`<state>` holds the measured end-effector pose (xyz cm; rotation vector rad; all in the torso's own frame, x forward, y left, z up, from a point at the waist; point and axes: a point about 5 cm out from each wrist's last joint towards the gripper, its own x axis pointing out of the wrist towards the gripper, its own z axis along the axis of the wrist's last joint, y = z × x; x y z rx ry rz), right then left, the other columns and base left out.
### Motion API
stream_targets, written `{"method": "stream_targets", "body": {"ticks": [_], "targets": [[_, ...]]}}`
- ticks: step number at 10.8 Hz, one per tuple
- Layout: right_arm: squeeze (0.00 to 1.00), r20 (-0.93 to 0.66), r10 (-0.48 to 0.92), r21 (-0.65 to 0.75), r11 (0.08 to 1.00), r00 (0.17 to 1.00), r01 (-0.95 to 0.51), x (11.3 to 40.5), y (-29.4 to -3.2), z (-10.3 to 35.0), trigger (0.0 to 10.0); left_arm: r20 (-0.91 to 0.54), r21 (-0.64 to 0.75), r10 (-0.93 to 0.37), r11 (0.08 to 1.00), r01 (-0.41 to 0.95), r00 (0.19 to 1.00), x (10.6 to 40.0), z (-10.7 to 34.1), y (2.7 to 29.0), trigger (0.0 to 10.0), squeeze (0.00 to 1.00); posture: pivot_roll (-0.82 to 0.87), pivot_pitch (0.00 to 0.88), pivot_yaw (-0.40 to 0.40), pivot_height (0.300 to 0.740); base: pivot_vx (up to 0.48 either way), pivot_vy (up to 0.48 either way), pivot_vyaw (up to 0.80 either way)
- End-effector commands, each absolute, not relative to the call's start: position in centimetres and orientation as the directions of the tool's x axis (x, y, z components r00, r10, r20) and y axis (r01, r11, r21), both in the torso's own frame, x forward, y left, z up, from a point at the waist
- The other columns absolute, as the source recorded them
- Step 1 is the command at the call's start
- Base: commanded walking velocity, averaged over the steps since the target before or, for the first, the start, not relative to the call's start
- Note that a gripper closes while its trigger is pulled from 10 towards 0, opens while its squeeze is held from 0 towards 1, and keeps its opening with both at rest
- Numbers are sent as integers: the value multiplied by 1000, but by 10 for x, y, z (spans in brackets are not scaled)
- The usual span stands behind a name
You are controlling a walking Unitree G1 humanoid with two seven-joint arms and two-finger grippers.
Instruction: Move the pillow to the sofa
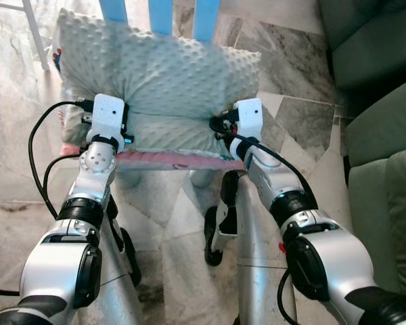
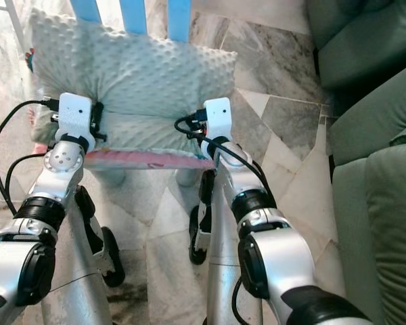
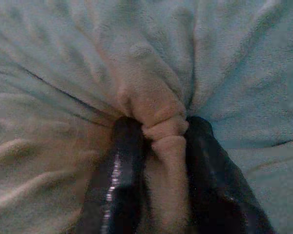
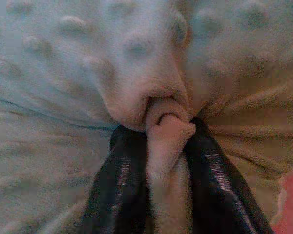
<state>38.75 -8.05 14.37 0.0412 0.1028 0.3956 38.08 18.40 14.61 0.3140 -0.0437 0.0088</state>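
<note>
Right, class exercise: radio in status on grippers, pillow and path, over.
Left gripper and right gripper both shut on pinched folds of the pillow. Pillow on the blue chair, not yet moved. Green sofa to the right, marble floor between.

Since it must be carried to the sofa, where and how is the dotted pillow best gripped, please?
By pinched folds of fabric on the pillow's top face, approached from the robot's side. It is soft, wide and limp, so the left gripper and right gripper each bunch one side.
</note>
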Motion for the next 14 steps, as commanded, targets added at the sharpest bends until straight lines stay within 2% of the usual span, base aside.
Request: {"method": "stream_targets", "body": {"ticks": [1, 3, 5, 6, 7, 9, 10, 11, 14], "targets": [[0, -208, 362, 95, 932, 909, -350, 379, -88, 115, 0, -161, 302, -34, 950, 82, 986, 365, 98, 176, 0, 0, -7, 442, -155, 490, 0, 0, 0], [0, -213, 350, 118, 936, 912, -331, 379, -93, 114, 0, -114, 296, -31, 953, 64, 993, 364, 102, 176, 0, 0, 6, 409, -148, 490, 0, 0, 0], [0, -132, 315, 124, 946, 940, -300, 386, -101, 128, 0, 29, 300, 34, 953, -41, 999, 370, 126, 181, 0, 0, 23, 353, -130, 490, 0, 0, 0], [0, -51, 336, 72, 941, 940, -332, 389, -103, 142, 0, 182, 278, 71, 953, -121, 981, 368, 148, 183, 0, 0, 32, 319, -110, 490, 0, 0, 0], [0, -29, 368, 19, 930, 929, -368, 388, -106, 144, 0, 224, 260, 82, 955, -141, 971, 364, 153, 186, 0, 0, 34, 296, -97, 490, 0, 0, 0], [0, 89, 448, -273, 870, 890, -411, 369, -127, 142, 0, 294, 255, 53, 958, -132, 954, 336, 148, 184, 0, 0, 45, 184, -75, 490, 0, 0, 0], [0, 127, 464, -320, 856, 877, -407, 362, -129, 141, 0, 304, 258, 36, 959, -119, 952, 328, 146, 182, 0, 0, 50, 151, -77, 490, 0, 0, 0], [0, 182, 462, -350, 855, 868, -382, 354, -131, 142, 0, 304, 246, 28, 963, -107, 952, 319, 144, 179, 0, 0, 61, 120, -81, 490, 0, 0, 0], [0, 305, 301, -289, 933, 904, -214, 328, -140, 136, 0, 399, 285, 35, 945, -160, 916, 284, 156, 177, 0, 0, 98, 42, -80, 490, 0, 0, 0]]}}
